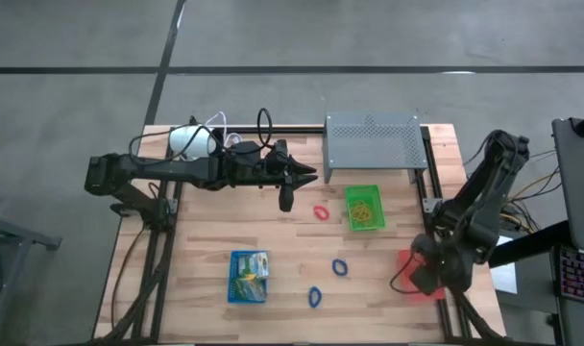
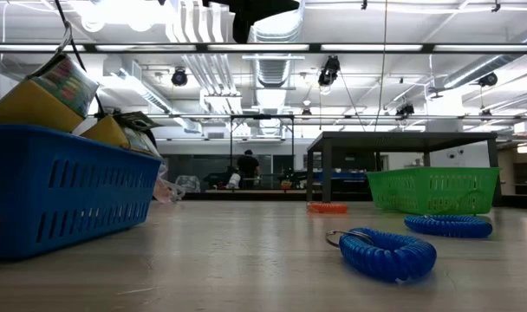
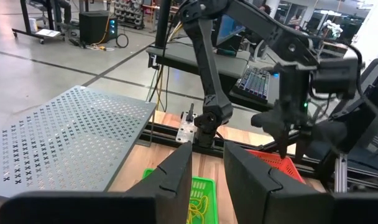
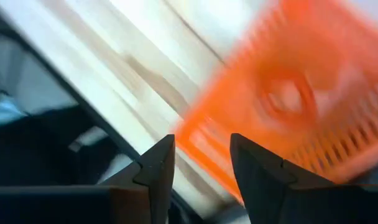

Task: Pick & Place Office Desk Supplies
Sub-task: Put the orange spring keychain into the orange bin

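My left gripper (image 1: 311, 176) (image 3: 207, 152) hangs open above the table's far middle, beside the grey perforated stand, with nothing between its fingers. At the right edge my right gripper (image 1: 425, 272) (image 4: 201, 146) hovers open and empty above the red tray (image 1: 405, 261) (image 3: 273, 163), tilted steeply down. A green tray (image 1: 363, 208) holds yellow rubber bands. Green-and-white packets fill a blue tray (image 1: 249, 277). Lying loose on the wood are a red loop (image 1: 322, 212) and two blue coiled loops (image 1: 341, 267) (image 1: 315, 297).
The grey perforated stand (image 1: 372, 142) stands at the far edge, right of my left gripper. A white cylinder (image 1: 191, 141) with its cable lies at the far left. A keyboard (image 1: 578, 274) sits beyond the table's right edge. Bare wood lies between the trays.
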